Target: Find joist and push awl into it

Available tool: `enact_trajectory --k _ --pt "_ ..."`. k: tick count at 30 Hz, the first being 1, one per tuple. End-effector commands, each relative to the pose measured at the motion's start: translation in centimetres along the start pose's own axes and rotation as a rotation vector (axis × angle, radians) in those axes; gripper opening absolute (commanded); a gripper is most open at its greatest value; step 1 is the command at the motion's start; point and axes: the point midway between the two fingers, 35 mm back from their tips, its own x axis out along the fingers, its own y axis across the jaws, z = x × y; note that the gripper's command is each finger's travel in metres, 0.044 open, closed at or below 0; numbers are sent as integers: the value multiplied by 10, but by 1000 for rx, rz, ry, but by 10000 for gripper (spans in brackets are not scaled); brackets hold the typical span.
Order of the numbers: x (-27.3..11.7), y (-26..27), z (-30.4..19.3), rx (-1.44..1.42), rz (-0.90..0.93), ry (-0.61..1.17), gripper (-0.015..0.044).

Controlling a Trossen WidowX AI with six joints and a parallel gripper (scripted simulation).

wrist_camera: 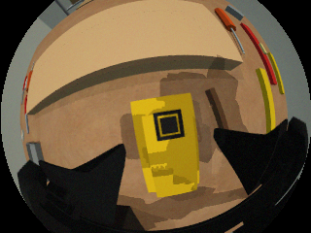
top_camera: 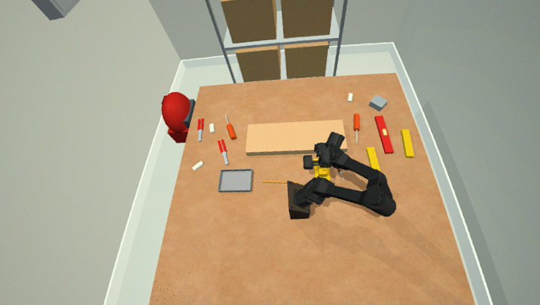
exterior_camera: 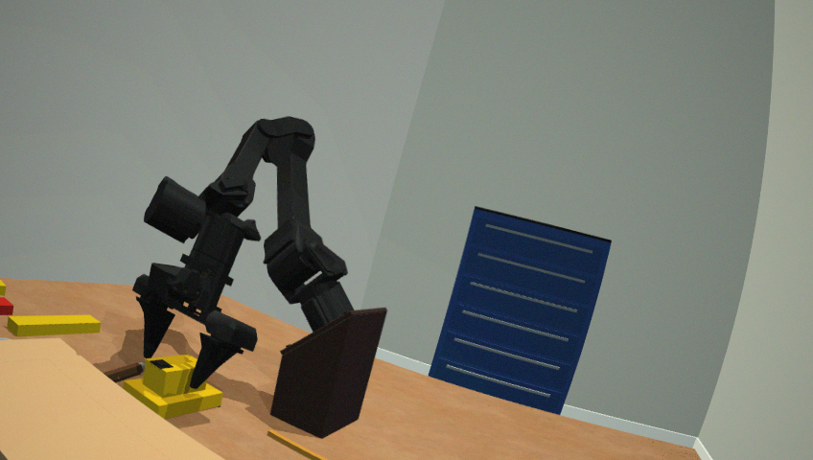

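The yellow stud finder point(top_camera: 322, 173) point(exterior_camera: 159, 381) point(wrist_camera: 167, 160) lies flat on the table, its black square facing up. My gripper point(exterior_camera: 172, 371) point(wrist_camera: 171, 142) is open and empty, with its fingers low on either side of the stud finder's raised body. The awl point(top_camera: 341, 174) point(exterior_camera: 124, 372) point(wrist_camera: 216, 109) lies beside the stud finder; its handle is brown, and the arm partly hides it in the top view. The pale floor panel point(top_camera: 285, 138) point(exterior_camera: 62, 399) point(wrist_camera: 136, 36) lies behind them. The grey tray point(top_camera: 235, 181) point(wrist_camera: 34, 152) is at the left. The joist is hidden.
A thin orange-yellow stick point(top_camera: 273, 182) point(exterior_camera: 293, 444) lies between the tray and the arm's base point(top_camera: 298, 204) point(exterior_camera: 325, 376). Right of the panel are a screwdriver point(top_camera: 356, 122), a red level point(top_camera: 383, 134) and yellow bars point(top_camera: 407, 143) point(exterior_camera: 54, 325). Red-handled pliers point(top_camera: 223, 148) lie left.
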Motion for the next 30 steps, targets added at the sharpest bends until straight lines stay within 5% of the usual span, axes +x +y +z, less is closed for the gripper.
enact_trajectory --k 1,9,13,30 --pt "8 2 -5 -11 5 6 440" --pt "17 1 -9 -13 0 4 440" --pt "17 1 -9 -13 0 4 335" --pt "17 1 -9 -13 0 4 222"
